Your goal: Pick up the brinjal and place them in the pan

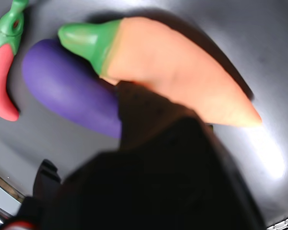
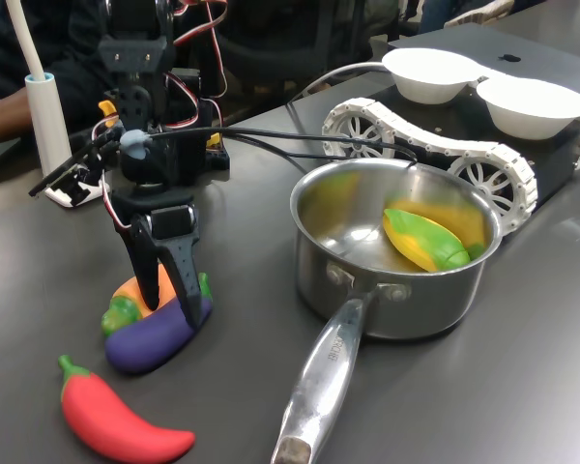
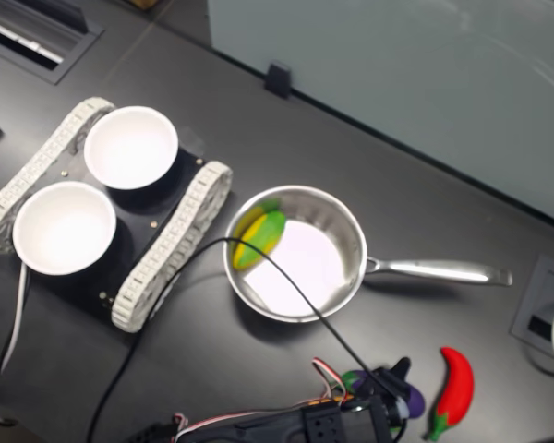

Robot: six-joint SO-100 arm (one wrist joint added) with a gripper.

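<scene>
The purple brinjal [image 1: 67, 86] lies on the dark table against an orange carrot [image 1: 182, 72]. In the first exterior view the brinjal [image 2: 150, 340] sits at the front left, and my gripper [image 2: 169, 314] stands upright over it, open. One finger comes down on the brinjal's far end, the other beside the carrot [image 2: 135, 290]. A black finger [image 1: 144, 115] hides part of both in the wrist view. The steel pan [image 2: 396, 300] stands to the first exterior view's right, handle toward the camera, apart from the gripper. From above, the brinjal [image 3: 413, 401] peeks out beside my gripper [image 3: 397, 383], below the pan [image 3: 351, 231].
A red chilli [image 2: 116, 420] lies just in front of the brinjal. A yellow-green toy vegetable [image 2: 425, 240] lies in the pan. Two white bowls [image 2: 430, 72] [image 2: 532, 101] sit on a tracked vehicle behind it. A black cable [image 2: 271, 135] runs over the table. A person's arm [image 2: 0, 116] rests far left.
</scene>
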